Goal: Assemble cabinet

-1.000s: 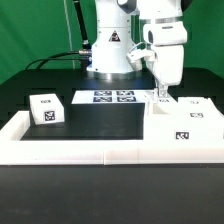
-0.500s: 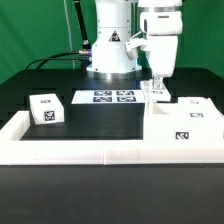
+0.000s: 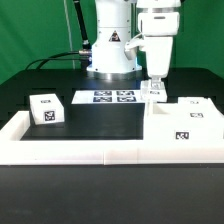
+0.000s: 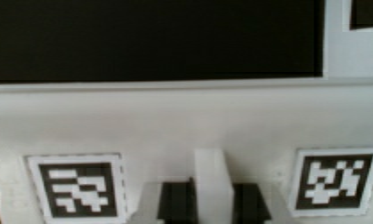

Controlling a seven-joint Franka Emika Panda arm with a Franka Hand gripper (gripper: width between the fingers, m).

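My gripper (image 3: 157,90) hangs at the exterior view's right, just behind the white hollow cabinet body (image 3: 182,128). It is shut on a small white tagged panel (image 3: 154,88), held a little above the table. In the wrist view the gripper (image 4: 209,203) has its dark fingers (image 4: 172,203) closed on a thin white rib of the panel (image 4: 209,165), with a tag on either side. A flat white panel (image 3: 196,103) lies behind the body. A small white tagged block (image 3: 45,109) sits at the exterior view's left.
The marker board (image 3: 113,97) lies flat behind the middle of the black table, in front of the robot base (image 3: 112,55). A low white rail (image 3: 75,150) stands on the table, with bare table in front of it.
The gripper has moved up and toward the exterior view's left with the small panel in it. It has barely moved in the last half second.
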